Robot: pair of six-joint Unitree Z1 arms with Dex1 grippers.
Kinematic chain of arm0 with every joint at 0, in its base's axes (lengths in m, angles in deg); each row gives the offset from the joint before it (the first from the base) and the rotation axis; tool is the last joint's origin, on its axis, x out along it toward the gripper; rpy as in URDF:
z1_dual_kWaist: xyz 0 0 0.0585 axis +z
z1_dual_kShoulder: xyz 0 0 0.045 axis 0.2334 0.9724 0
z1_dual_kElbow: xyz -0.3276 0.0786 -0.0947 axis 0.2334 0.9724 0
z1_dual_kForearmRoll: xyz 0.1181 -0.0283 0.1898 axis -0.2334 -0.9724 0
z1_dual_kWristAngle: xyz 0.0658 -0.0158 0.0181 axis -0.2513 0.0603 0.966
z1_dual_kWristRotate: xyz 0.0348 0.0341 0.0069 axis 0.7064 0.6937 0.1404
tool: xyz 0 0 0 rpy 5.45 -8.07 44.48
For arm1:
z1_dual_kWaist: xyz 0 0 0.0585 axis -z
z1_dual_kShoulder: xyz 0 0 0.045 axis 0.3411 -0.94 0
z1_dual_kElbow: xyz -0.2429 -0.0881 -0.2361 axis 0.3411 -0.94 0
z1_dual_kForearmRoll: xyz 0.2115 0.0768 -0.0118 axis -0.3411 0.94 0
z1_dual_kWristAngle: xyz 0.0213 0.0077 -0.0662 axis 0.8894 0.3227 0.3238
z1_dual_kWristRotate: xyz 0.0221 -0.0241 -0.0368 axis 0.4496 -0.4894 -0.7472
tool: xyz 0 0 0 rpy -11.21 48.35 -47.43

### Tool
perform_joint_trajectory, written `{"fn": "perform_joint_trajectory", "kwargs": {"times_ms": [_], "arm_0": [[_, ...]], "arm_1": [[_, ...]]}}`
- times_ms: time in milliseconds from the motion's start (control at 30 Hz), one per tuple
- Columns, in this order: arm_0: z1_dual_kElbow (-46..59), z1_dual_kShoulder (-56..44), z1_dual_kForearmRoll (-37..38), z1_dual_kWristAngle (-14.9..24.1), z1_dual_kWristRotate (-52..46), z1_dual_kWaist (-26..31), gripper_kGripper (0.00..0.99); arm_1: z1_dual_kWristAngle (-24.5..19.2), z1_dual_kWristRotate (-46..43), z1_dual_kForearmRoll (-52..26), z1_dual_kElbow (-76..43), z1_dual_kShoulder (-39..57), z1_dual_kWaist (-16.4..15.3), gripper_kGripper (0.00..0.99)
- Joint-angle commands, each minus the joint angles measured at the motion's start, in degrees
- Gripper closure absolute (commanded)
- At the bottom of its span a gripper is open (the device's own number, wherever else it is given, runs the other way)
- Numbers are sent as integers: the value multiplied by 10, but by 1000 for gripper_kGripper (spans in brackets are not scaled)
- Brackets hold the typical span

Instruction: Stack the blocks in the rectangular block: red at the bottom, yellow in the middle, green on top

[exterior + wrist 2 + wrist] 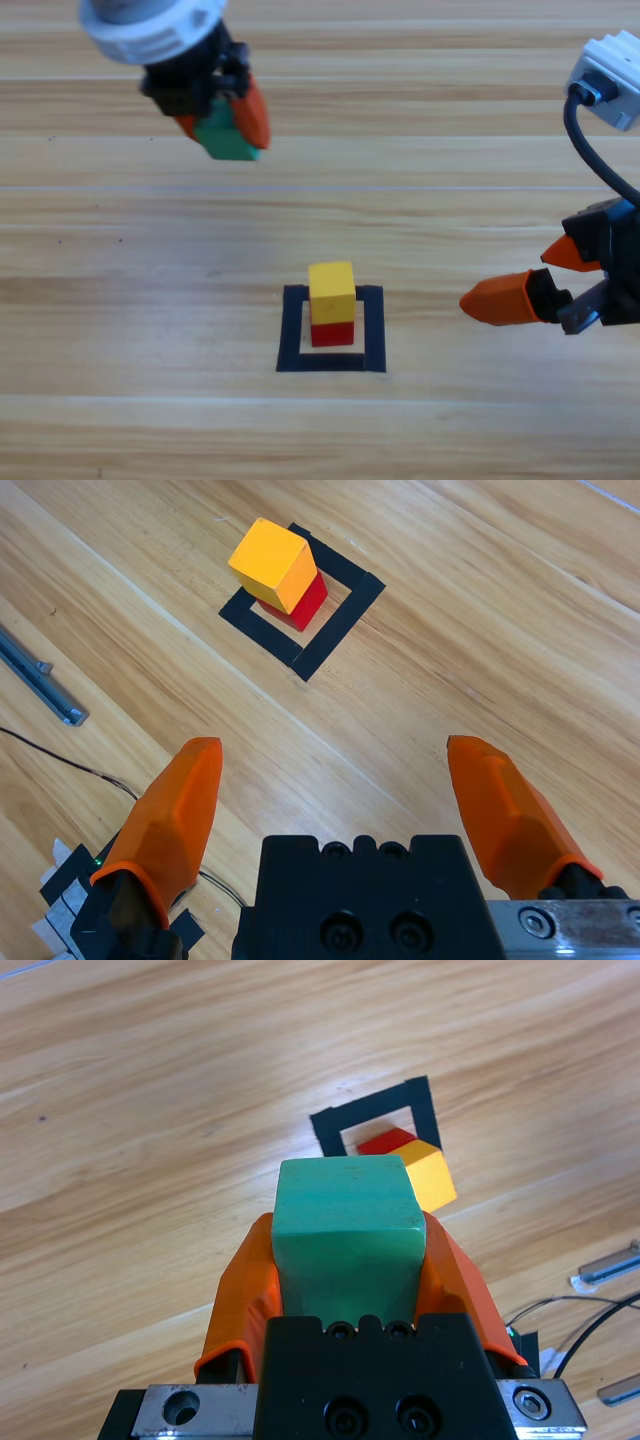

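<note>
Left tool (225,125) clenched on green (228,142), raised; the yellow (332,285) on red (332,333) lies ahead and below it. Right tool (535,280) released, waiting aside.

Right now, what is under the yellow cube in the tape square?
The red cube sits directly under the yellow cube, inside the black tape square. Only the red cube's sides show; its top face is covered by the yellow one.
</note>
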Motion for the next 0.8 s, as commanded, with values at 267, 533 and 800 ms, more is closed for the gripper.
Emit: {"fn": "perform_joint_trajectory", "kwargs": {"times_ms": [267,533,800], "arm_0": [[-110,127,-55,10,-75,-101,912],[-130,134,-90,38,-230,-116,909],[-130,144,-107,67,-323,-144,909]], "arm_1": [[5,1,-13,-15,-20,15,0],[5,1,-13,-15,-21,15,0],[5,1,-13,-15,-23,15,0]]}}
